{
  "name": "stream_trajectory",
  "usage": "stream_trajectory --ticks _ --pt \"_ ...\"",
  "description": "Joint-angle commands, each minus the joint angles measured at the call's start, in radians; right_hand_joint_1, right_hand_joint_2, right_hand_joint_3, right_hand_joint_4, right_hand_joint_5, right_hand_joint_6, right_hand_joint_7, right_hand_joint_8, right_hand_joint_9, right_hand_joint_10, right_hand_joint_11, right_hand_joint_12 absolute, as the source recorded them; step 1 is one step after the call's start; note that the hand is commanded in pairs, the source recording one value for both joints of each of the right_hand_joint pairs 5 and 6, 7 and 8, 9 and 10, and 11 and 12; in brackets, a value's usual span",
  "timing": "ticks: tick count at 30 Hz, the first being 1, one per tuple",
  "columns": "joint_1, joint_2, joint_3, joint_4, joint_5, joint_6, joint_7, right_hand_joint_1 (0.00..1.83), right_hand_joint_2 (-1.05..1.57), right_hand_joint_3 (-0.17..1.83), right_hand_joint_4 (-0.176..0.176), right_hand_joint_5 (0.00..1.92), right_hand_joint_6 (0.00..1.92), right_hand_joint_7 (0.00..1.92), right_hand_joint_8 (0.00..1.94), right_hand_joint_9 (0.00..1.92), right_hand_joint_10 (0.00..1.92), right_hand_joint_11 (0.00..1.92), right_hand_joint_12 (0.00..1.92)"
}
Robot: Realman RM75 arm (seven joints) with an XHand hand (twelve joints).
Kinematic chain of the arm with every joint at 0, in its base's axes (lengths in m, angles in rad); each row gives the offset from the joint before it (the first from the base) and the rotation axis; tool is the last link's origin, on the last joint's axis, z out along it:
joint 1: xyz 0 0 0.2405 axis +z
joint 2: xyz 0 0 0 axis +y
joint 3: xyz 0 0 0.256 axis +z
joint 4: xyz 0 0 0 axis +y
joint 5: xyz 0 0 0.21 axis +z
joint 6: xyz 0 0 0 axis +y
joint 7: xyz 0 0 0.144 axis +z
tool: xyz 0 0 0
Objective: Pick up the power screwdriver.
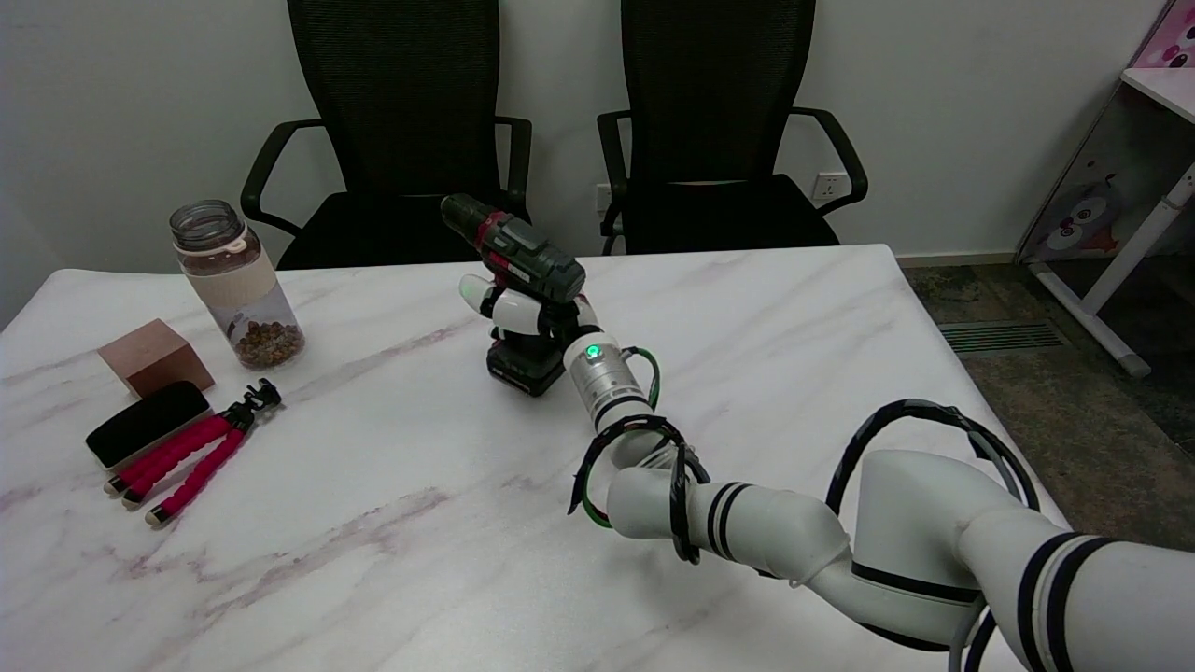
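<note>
One white arm reaches in from the near right, and its robot hand (525, 313) is wrapped around the handle of the power screwdriver (519, 280). The tool stands near the middle of the worktop (747, 308), its battery base seeming to touch the marble. It looks top-heavy, so I think it could tip or slip out if the fingers (485, 297) hold too loosely during the lift. Far behind stand two black chairs (709, 112).

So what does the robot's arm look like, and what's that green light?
The right arm is fat, smooth and white, with thin black rings around it. Black and green cables loop around it. Its wrist is a shiny silver tube with a little green light glowing on it. The hand has white and black fingers.
</note>
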Motion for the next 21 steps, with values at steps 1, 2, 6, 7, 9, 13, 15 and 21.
stream_trajectory --ticks 1,2,6,7,9,13,15,21 --pt "0.000 0.001 0.001 -0.014 0.000 0.002 0.002 0.89 0.68 0.69 0.004 1.64 1.64 1.64 1.64 1.46 1.46 1.57 1.57" --pt "0.000 0.001 0.001 -0.014 0.000 0.002 0.002 0.88 0.68 0.69 0.009 1.68 1.68 1.68 1.68 1.47 1.47 1.57 1.57" --pt "0.002 0.004 0.001 -0.027 -0.005 0.014 0.002 0.85 0.68 0.71 0.176 1.85 1.85 1.85 1.85 1.61 1.61 1.61 1.61" --pt "0.002 0.006 0.001 -0.034 -0.006 0.018 0.002 0.85 0.68 0.71 0.176 1.86 1.86 1.86 1.86 1.63 1.63 1.63 1.63" --pt "0.003 0.014 0.001 -0.056 -0.007 0.034 -0.004 0.84 0.67 0.66 0.176 1.88 1.88 1.88 1.88 1.67 1.67 1.67 1.67" --pt "0.016 0.040 -0.003 -0.103 -0.015 0.052 -0.009 0.82 0.69 0.60 0.176 1.90 1.90 1.90 1.90 1.76 1.76 1.74 1.74" --pt "0.026 0.057 -0.002 -0.124 -0.043 0.048 -0.010 0.82 0.72 0.56 0.176 1.88 1.88 1.88 1.88 1.79 1.79 1.78 1.78" --pt "0.046 0.072 0.000 -0.162 -0.068 0.047 -0.010 0.83 0.75 0.53 0.176 1.70 1.70 1.70 1.70 1.85 1.85 1.86 1.86"
